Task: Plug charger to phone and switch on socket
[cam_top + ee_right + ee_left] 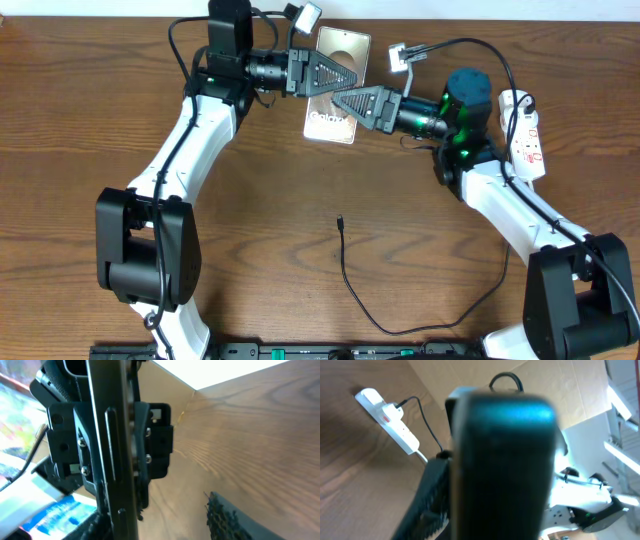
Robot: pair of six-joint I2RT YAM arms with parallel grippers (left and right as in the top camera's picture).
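Overhead: phone (pixel 328 122) at the far middle of the bench (pixel 270 200), left gripper (pixel 358 79) and right gripper (pixel 334 97) meeting over it, charger (pixel 343 250) tip loose nearer, socket (pixel 527 125) far right; left wrist: dark blur hides the jaws; right wrist: left jaws clamp the phone's edge, right jaws apart.

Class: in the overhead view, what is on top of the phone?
The left gripper and right gripper cross over the phone, hiding its middle. Its upper end and the Galaxy text still show.
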